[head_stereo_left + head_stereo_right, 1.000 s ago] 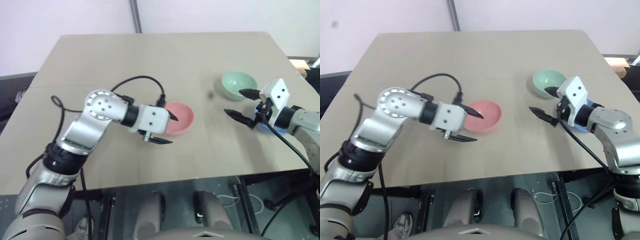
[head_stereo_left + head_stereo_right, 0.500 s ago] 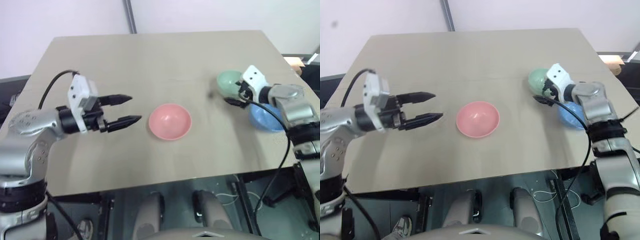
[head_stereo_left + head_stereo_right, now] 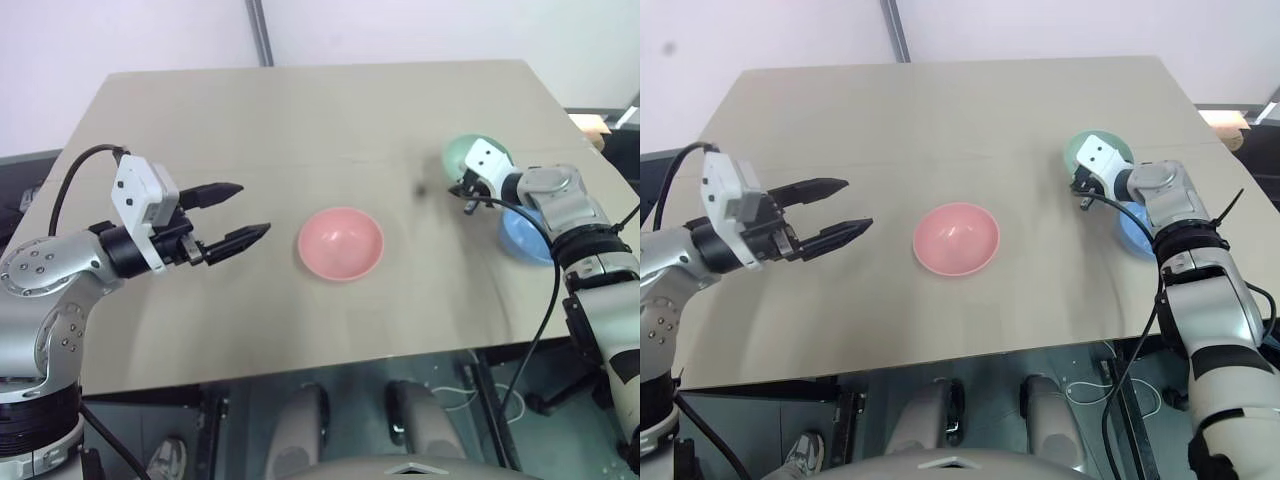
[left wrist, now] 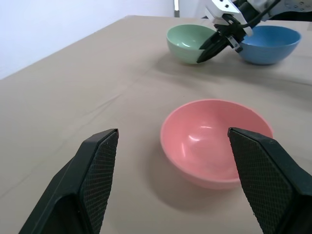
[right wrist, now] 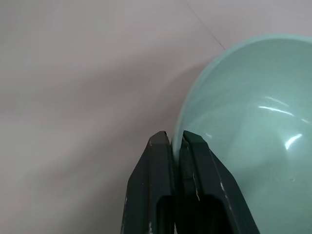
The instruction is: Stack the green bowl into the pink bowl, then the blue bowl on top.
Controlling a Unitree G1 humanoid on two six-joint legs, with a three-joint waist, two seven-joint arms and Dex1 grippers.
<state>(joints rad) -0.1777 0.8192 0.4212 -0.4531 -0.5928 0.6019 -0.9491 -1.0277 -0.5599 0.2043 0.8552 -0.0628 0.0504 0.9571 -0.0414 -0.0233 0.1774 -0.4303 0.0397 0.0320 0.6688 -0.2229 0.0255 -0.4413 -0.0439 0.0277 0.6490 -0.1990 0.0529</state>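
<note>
Here, three bowls sit on one tan table [image 3: 300, 130], one of each colour, and two grippers work above it.

Farthest left, the left gripper [image 3: 236, 213] hovers over the table with its two black fingers spread well apart and nothing between them. It points across the table toward the pink bowl [image 3: 341, 243], which stands upright just ahead of its fingertips, apart from them and untouched. In the left wrist view the pink bowl [image 4: 217, 141] lies in the gap between the two fingers, a little way beyond them, and it is empty.

Further right, well apart from the pink bowl, the right gripper [image 5: 176, 139] is pinched together on the rim of the green bowl [image 5: 248, 126]. One finger is inside the rim and the other outside, with the thin wall caught between them. From the head cameras the gripper takes the green bowl [image 3: 462, 152] at its near-left edge, so most of the bowl lies beyond the fingertips. The left wrist view shows the green bowl [image 4: 187, 43] upright on the table and empty.

Last on the right, the blue bowl [image 3: 528, 236] stands just beside the green one, behind the right gripper's wrist and partly hidden by the forearm. It is also upright and empty, with neither gripper touching it.
</note>
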